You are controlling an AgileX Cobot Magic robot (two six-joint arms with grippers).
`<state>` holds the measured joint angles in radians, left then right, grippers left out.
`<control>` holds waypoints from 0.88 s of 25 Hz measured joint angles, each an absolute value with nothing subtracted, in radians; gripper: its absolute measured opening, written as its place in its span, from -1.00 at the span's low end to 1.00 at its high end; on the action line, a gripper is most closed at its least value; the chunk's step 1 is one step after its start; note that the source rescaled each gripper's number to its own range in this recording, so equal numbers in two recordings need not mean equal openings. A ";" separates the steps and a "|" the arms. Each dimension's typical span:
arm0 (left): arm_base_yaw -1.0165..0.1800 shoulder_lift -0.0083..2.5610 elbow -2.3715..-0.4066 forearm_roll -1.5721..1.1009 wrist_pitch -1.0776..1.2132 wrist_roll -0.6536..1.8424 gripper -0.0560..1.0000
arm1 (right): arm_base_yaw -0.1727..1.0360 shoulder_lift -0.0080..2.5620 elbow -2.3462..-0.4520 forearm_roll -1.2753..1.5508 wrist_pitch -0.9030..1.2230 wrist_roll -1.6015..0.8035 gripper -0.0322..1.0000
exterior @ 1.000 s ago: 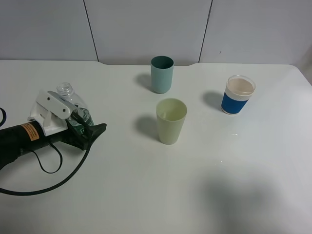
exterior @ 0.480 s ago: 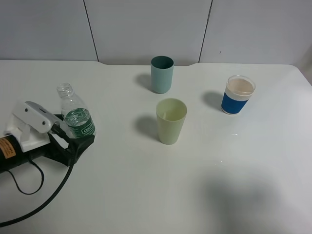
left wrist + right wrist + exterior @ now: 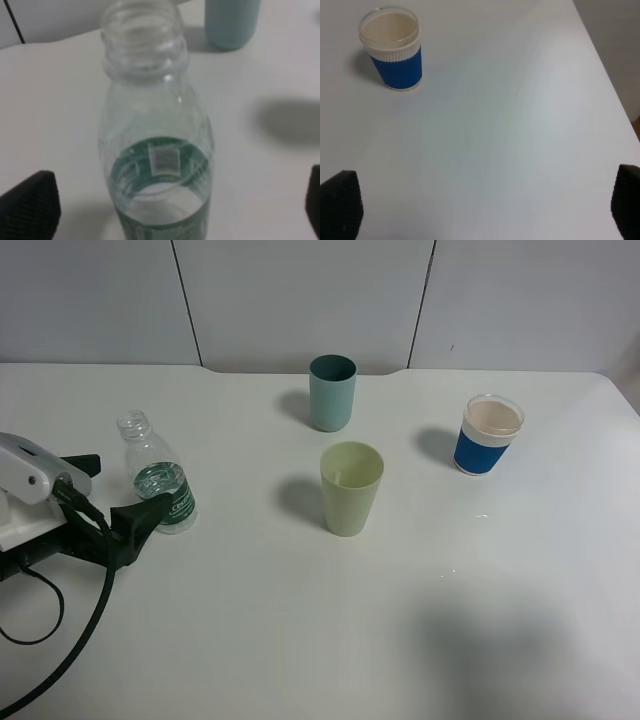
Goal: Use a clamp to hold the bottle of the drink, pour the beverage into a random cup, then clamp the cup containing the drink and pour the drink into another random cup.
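Note:
A clear, uncapped bottle [image 3: 158, 478] with a green label stands upright on the left of the white table, with some liquid low inside. It fills the left wrist view [image 3: 157, 150]. My left gripper [image 3: 112, 490] is open just left of the bottle, apart from it, and its black fingertips [image 3: 30, 205] show on either side. A teal cup [image 3: 332, 392], also in the left wrist view [image 3: 232, 22], stands at the back. A light green cup [image 3: 351, 488] stands in the middle. A blue-sleeved cup [image 3: 489, 434] [image 3: 395, 50] stands at the right. My right gripper [image 3: 484, 205] is open and empty above bare table.
The left arm's black cable [image 3: 70, 650] loops over the table's front left. The table's right edge [image 3: 607, 80] runs well away from the blue-sleeved cup. Grey wall panels [image 3: 300, 300] stand behind the table.
My left gripper has pulled back to the left, off the bottle it was around. The bottle stands free and upright. The cups have not moved.

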<state>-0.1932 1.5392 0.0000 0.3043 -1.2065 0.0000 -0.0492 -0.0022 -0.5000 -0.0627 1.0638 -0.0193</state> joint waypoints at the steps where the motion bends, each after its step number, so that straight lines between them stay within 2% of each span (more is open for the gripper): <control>1: -0.193 1.526 0.000 0.303 -1.199 -0.010 1.00 | -0.049 -0.002 -0.500 -0.063 1.064 -0.019 1.00; 11: -0.193 1.381 0.003 0.301 -1.116 -0.083 1.00 | -0.049 -0.002 -0.500 -0.063 1.064 -0.019 1.00; 14: -0.193 1.199 -0.060 0.306 -0.833 -0.164 1.00 | -0.049 -0.002 -0.500 -0.063 1.064 -0.019 1.00; 18: -0.193 1.110 -0.094 0.308 -0.704 -0.197 1.00 | -0.049 -0.002 -0.500 -0.063 1.064 -0.019 1.00; 22: -0.193 0.933 -0.190 0.308 -0.443 -0.228 1.00 | -0.049 -0.002 -0.500 -0.063 1.064 -0.019 1.00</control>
